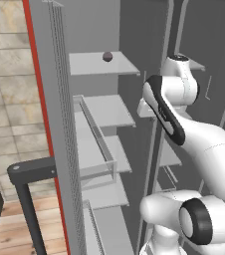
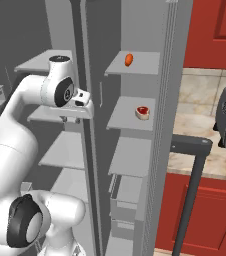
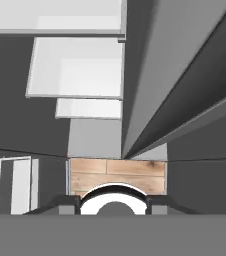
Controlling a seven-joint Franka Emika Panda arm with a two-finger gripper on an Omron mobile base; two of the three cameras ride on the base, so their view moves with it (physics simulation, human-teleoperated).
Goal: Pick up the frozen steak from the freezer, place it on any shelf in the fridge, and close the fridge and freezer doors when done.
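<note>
Left base view has the white arm (image 1: pixel 184 124) raised before the open compartments, with a small dark round item (image 1: pixel 107 57) on the top shelf (image 1: pixel 102 63). Right base view puts the frozen steak (image 2: pixel 143 112) flat on the second shelf (image 2: pixel 130 116) of the right-hand compartment, below an orange item (image 2: pixel 129 60) on the shelf above; it is too small to tell its long axis or heading. Hand view looks down past stacked shelves (image 3: pixel 77 70) to wooden floor (image 3: pixel 117 175), and I cannot tell whether the pincer is open or closed.
</note>
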